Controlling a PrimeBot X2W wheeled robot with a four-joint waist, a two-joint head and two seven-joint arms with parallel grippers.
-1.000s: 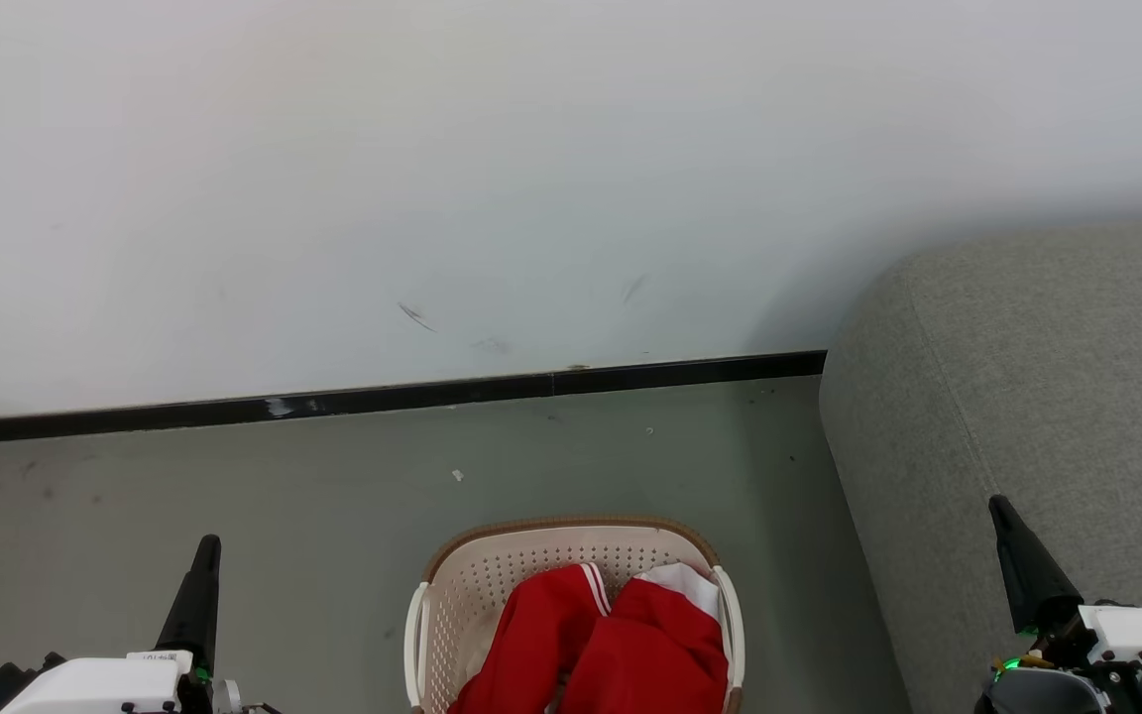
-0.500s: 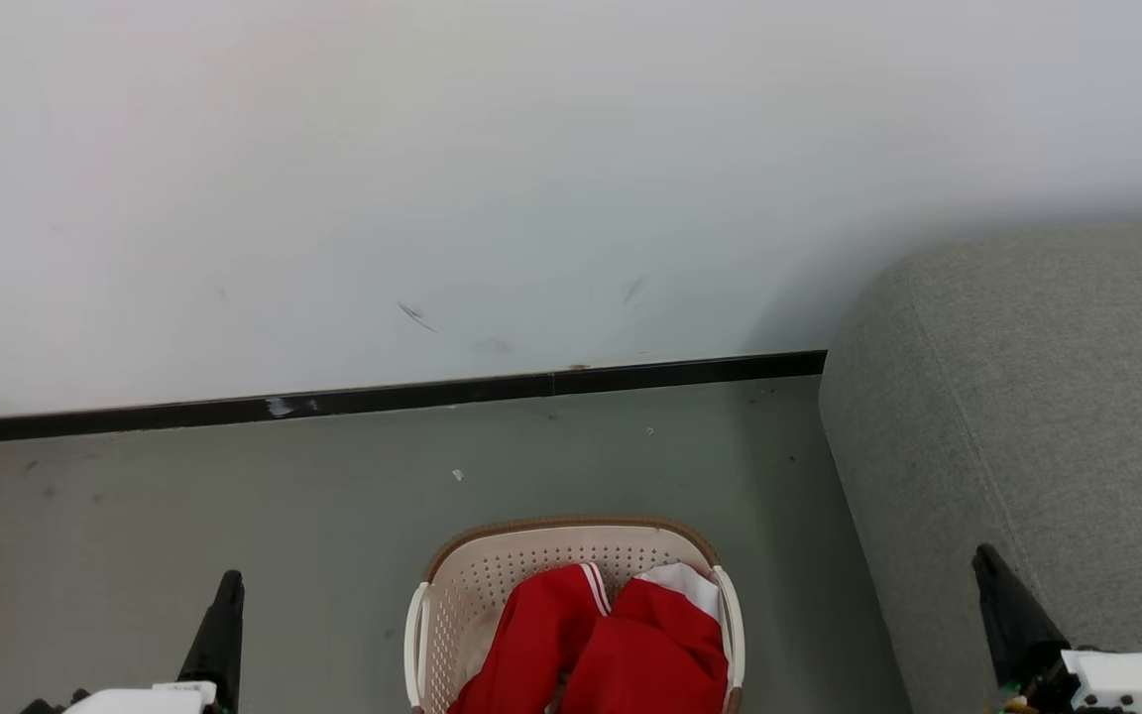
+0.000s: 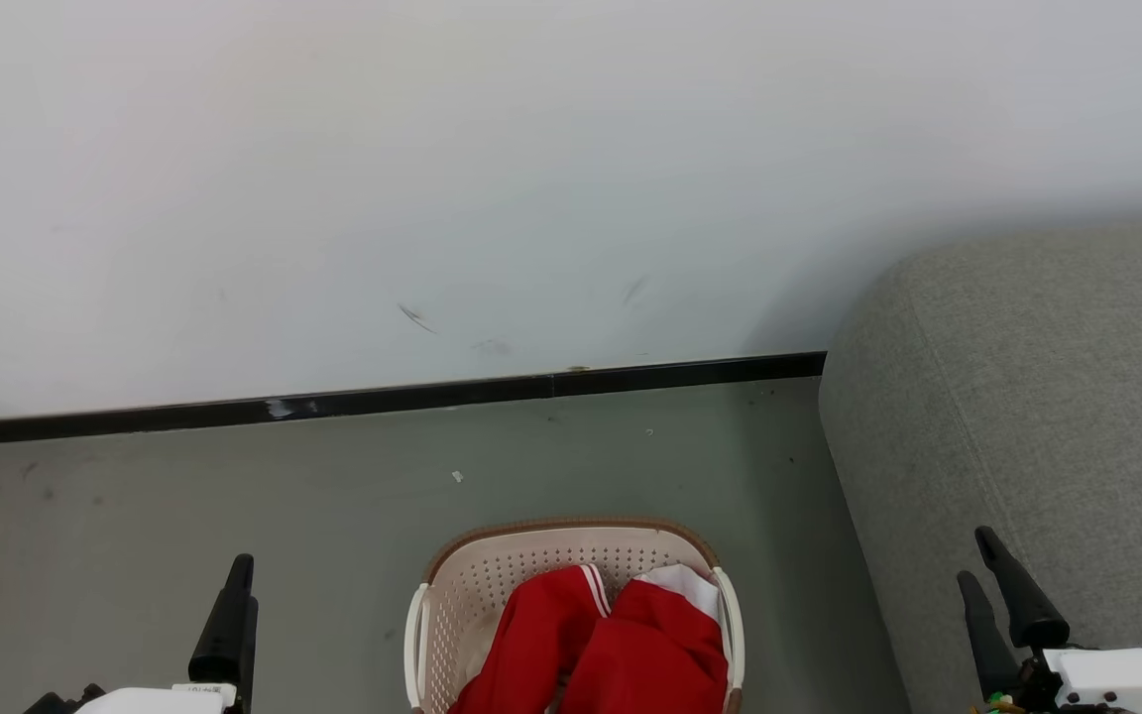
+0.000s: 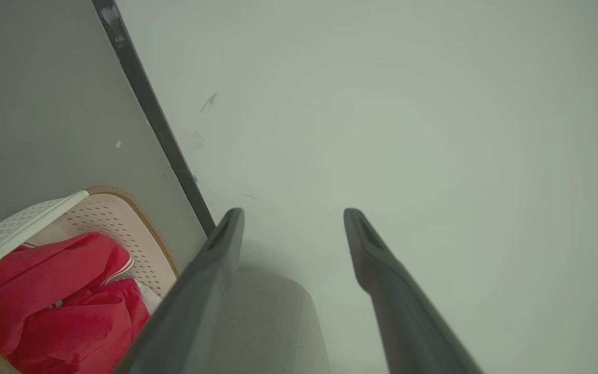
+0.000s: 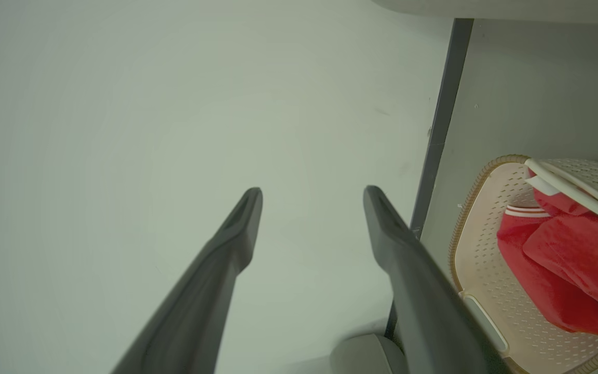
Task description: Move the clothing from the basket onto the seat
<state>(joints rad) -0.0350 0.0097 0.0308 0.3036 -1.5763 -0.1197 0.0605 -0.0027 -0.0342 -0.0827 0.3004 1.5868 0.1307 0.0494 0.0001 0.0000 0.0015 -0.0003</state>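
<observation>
Nothing of the job had been done at this point: the red sports clothing [image 3: 601, 645], showing white stripes and trim, lay heaped inside the cream perforated laundry basket [image 3: 571, 529]. The basket stood on the grey floor [image 3: 234, 496] just beside the end of the grey fabric sofa [image 3: 1027, 397], and no garment lay on the part of the sofa in view. The left gripper [image 4: 294, 214] hung to the basket's left, its two dark fingers spread wide with nothing between them. The right gripper [image 5: 314, 191], by the sofa's edge, was equally wide apart and empty. Both pointed toward the white wall [image 3: 432, 149], not at the clothes. By that reading, every step was left: reaching in, grasping, lifting and carrying each garment across.
</observation>
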